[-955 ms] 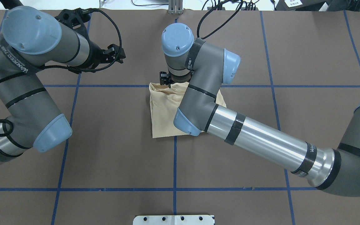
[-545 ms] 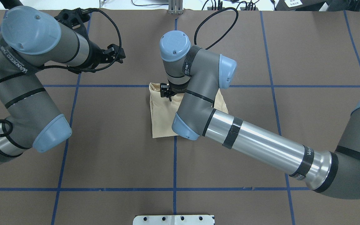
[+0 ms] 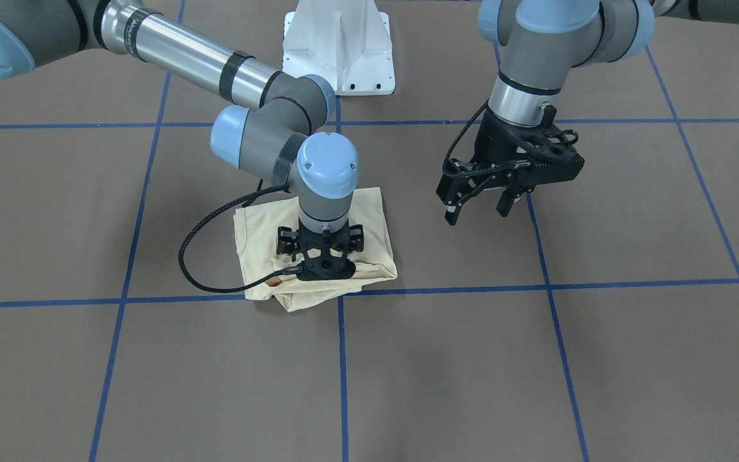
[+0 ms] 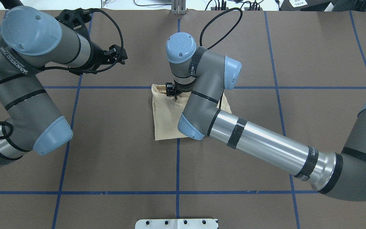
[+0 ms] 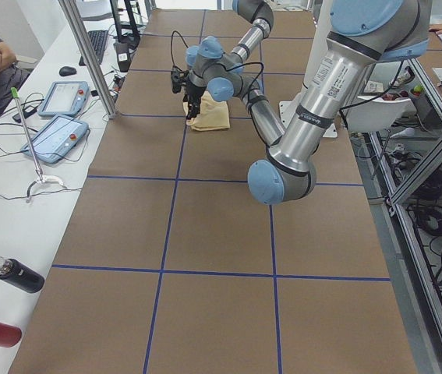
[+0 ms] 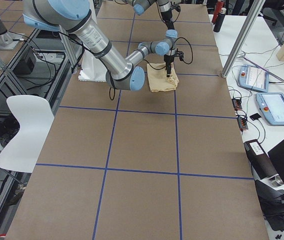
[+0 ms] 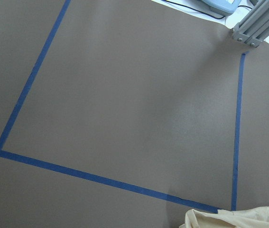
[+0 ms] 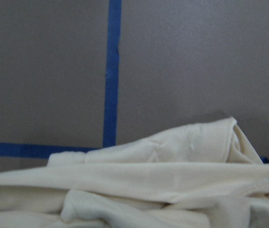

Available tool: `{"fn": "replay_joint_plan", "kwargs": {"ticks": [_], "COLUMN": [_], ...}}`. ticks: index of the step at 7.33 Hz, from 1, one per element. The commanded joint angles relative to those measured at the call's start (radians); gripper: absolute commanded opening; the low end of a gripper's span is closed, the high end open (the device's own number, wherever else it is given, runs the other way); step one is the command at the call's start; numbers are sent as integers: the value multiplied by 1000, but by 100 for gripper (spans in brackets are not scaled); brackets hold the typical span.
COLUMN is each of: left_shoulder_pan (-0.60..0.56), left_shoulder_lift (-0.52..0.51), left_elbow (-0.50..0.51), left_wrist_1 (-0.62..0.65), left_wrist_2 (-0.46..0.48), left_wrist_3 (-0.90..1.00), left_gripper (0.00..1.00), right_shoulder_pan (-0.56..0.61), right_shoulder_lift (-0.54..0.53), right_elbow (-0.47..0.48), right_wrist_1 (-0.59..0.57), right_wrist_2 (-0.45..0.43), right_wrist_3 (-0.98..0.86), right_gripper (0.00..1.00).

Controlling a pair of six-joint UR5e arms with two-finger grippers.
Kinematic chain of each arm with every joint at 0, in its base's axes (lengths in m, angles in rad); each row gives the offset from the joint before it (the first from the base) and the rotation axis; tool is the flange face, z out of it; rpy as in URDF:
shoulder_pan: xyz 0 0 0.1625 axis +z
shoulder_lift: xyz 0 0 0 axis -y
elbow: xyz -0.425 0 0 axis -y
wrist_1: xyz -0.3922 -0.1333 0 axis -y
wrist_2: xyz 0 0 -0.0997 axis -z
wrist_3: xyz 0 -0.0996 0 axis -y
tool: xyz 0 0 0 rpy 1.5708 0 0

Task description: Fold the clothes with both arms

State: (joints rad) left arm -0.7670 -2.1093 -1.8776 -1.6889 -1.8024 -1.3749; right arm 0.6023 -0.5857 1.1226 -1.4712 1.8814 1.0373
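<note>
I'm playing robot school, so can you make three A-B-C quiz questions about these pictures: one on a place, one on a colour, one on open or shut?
1. Where is the shirt? A. under the right arm B. on a shelf C. on the floor
2. What colour are the lines on the table? A. red B. blue C. green
3. How are the left arm's jaws? A. shut on the shirt B. open, empty C. shut on a cup

A: it lies folded beneath that arm's wrist. B: blue lines cross the brown table. B: they stand apart, clear of the shirt.
</note>
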Motion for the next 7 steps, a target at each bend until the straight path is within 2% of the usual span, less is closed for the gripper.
{"fn": "replay_joint_plan", "kwargs": {"ticks": [1,3,6,7], "left_shoulder_pan": [0,-6,-11,-12], "left_shoulder_lift": [0,0,2,8], "left_elbow": [0,2,2,2], "left_wrist_1": [0,0,0,0], "left_wrist_2": [1,1,1,0], "left_wrist_3": [0,0,8,8], "left_gripper": [100,100,100,100], "right_shoulder_pan": [10,25,30,43], "right_shoulder_lift": [10,26,32,27], "right_elbow": [-81,-99,-109,-81], "right_wrist_1": [141,202,216,178], "right_wrist_2": [-45,-108,-111,-75], "right_wrist_3": [-3,-16,-20,-29], "right_gripper": [99,99,99,99]}}
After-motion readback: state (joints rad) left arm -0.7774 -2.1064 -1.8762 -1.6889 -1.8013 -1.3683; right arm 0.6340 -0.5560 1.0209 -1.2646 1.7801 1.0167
